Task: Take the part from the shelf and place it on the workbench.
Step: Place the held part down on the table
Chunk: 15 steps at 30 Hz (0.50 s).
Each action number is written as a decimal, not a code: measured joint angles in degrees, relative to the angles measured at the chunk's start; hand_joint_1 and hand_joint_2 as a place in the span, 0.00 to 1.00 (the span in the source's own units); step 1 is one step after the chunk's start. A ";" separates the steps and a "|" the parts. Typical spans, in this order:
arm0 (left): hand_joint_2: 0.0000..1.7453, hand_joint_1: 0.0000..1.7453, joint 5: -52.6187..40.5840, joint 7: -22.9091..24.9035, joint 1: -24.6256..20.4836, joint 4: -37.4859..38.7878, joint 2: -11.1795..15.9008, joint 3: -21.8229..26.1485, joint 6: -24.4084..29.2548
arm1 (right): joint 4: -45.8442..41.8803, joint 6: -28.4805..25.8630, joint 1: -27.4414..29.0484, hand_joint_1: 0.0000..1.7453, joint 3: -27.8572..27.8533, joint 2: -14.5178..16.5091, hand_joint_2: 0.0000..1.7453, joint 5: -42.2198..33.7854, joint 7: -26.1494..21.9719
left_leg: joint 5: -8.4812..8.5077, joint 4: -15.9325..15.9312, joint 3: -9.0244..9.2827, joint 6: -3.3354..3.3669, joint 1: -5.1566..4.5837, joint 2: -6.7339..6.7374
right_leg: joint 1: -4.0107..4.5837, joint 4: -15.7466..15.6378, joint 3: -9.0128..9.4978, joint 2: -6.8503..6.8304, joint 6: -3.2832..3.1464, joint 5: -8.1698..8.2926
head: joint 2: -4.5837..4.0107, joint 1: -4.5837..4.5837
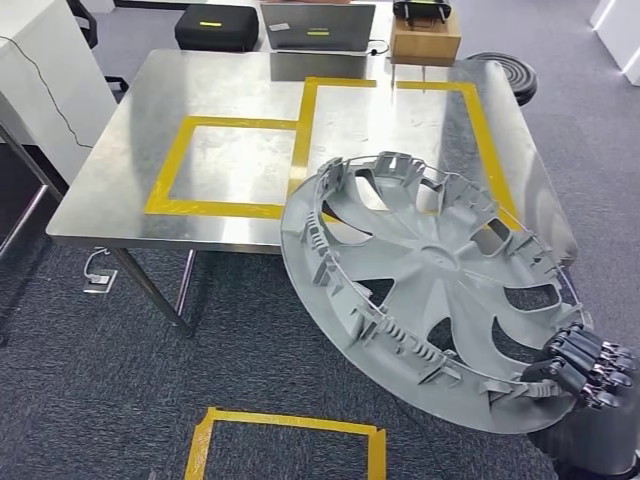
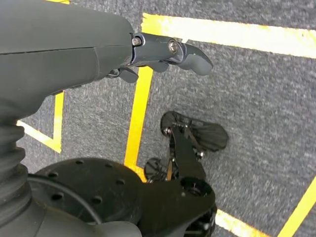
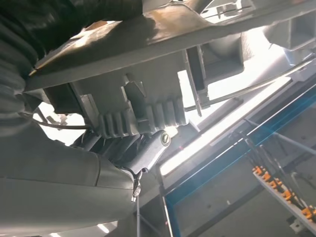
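— Right hand (image 1: pixel 585 368) first: how does it stand?

— Gripping. My dark fingers (image 1: pixel 577 350) curl over the rim of the grey wheel cover (image 1: pixel 430 270) at its near right edge, low on the right of my head view. In the right wrist view my thumb (image 3: pixel 149 153) presses up against the ribbed underside of the cover's rim (image 3: pixel 141 118).

— Where is the cover?

— Held in the air, tilted, its ribbed inner side facing up at me with the curved spokes and openings showing. Its far edge overlaps the near right corner of the steel workbench (image 1: pixel 226 90) in my head view; the rest of it hangs over the grey carpet (image 1: pixel 113 350). Whether it touches the bench I cannot tell.

— What marks the bench?

— Two yellow tape rectangles side by side: a smaller one (image 1: pixel 226 165) on the left and a larger one (image 1: pixel 392 110) on the right, part of it hidden behind the cover. At the far edge sit a wooden box (image 1: pixel 424 38), a laptop (image 1: pixel 317 25) and a black case (image 1: pixel 215 27).

— And the left hand (image 2: pixel 160 54)?

— Hanging by my side over carpet crossed by yellow tape lines (image 2: pixel 231 32). It holds nothing, and its fingers reach out straight

— Anything on the floor ahead?

— Another yellow tape outline (image 1: pixel 287 430), close in front of me
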 joint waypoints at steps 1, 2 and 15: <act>1.00 0.00 0.00 0.00 -0.04 0.00 -0.04 0.00 0.00 | 0.00 0.00 -0.01 1.00 -0.01 -0.01 1.00 0.04 0.08 | -0.05 0.08 0.05 -0.13 0.04 0.07 | -0.14 -3.92 2.17 -0.20 0.08 1.98 | 0.00 0.01; 1.00 0.00 0.00 -0.01 -0.07 0.00 -0.04 0.00 0.01 | 0.01 0.00 -0.06 1.00 -0.01 -0.01 1.00 0.08 0.12 | -0.17 0.26 0.02 -0.37 -0.07 0.10 | -0.17 -7.92 4.32 -0.44 0.14 3.28 | 0.00 0.04; 1.00 0.00 -0.05 -2.14 -0.12 0.00 0.17 0.00 0.04 | 0.00 0.00 0.30 1.00 -0.03 -0.01 1.00 0.87 0.97 | 0.13 0.65 -0.41 0.10 -0.32 0.11 | 0.28 -13.23 7.18 -0.51 -1.68 4.26 | 0.00 -0.19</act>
